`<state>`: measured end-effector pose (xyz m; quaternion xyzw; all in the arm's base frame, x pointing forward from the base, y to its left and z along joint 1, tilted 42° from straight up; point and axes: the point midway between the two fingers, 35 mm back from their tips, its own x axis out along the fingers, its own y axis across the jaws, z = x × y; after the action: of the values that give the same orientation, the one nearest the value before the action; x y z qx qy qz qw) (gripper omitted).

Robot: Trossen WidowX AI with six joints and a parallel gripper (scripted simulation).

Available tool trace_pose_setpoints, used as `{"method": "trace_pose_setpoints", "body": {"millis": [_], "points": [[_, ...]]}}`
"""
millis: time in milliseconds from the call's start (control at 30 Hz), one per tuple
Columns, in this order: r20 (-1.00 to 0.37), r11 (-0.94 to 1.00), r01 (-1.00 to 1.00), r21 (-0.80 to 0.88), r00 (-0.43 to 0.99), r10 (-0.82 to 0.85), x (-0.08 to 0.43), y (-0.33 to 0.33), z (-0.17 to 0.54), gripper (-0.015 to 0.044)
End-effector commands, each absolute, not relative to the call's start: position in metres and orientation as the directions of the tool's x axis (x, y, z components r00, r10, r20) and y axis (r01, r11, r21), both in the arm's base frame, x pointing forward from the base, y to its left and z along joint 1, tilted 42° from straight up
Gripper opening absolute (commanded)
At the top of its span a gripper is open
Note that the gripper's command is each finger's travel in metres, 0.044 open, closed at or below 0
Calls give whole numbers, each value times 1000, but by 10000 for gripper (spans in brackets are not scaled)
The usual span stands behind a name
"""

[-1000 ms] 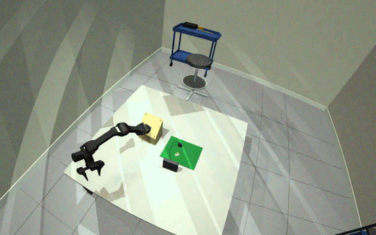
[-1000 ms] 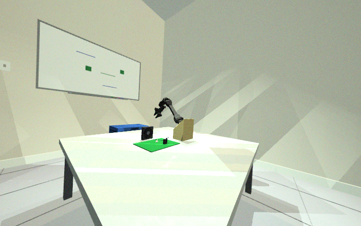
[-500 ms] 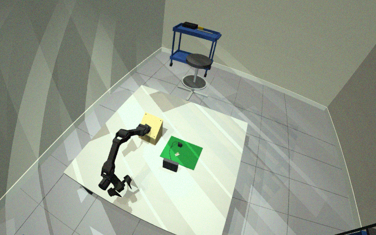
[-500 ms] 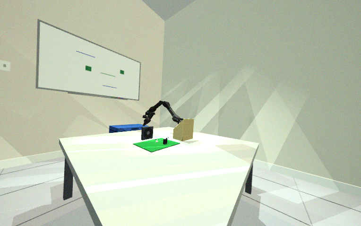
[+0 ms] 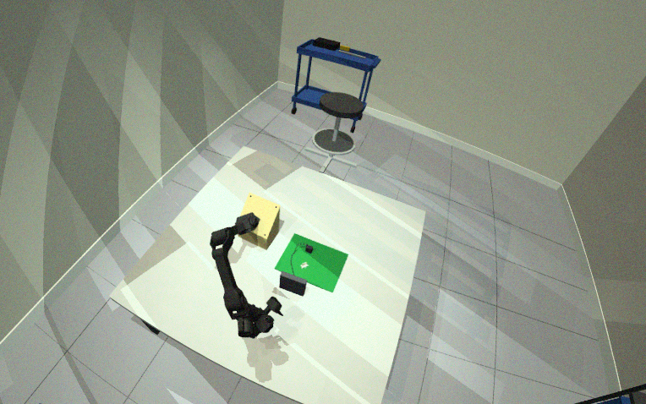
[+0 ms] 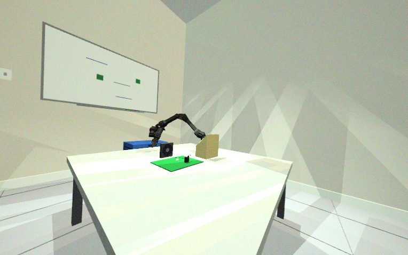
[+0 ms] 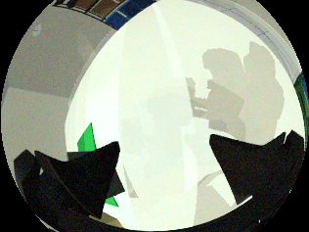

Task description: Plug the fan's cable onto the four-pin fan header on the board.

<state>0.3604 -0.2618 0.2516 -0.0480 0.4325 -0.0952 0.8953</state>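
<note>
The green board (image 5: pixel 328 272) (image 6: pixel 168 165) (image 7: pixel 87 139) lies flat on the table. The black fan (image 5: pixel 292 284) (image 6: pixel 166 150) stands upright at its edge. A thin dark cable (image 5: pixel 292 259) runs from the fan across the board towards a small black block (image 5: pixel 309 248) (image 6: pixel 186 159). A small white part (image 5: pixel 304 264) (image 6: pixel 177 159) sits near the board's middle. The plug and the four-pin header are too small to tell apart. My gripper (image 7: pixel 165 143) is open and empty, with its fingers wide apart, above the table to the side of the fan, away from the board.
The arm is mounted at a tan block (image 5: pixel 260 211) (image 6: pixel 207 147) with a sloped top, beside the board. Past the table (image 5: pixel 380 228) stand a stool (image 5: pixel 342 105) and a blue cart (image 5: pixel 350 57). A blue cabinet (image 6: pixel 135 144) shows behind the table.
</note>
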Motion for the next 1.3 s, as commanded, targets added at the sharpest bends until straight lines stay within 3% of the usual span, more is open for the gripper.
{"method": "trace_pose_setpoints", "body": {"millis": [0, 433, 833, 1033, 1267], "points": [[-824, 988, 101, -118, 544, -155, 392, -205, 221, 440], [-913, 990, 12, -144, 385, -138, 421, -24, 159, 440], [-910, 912, -37, -410, 88, -405, 347, 96, 54, 440], [-767, 759, -109, -642, 112, -632, 288, 137, 20, 440], [-752, 743, -114, -659, 121, -648, 283, 140, 18, 440]]}}
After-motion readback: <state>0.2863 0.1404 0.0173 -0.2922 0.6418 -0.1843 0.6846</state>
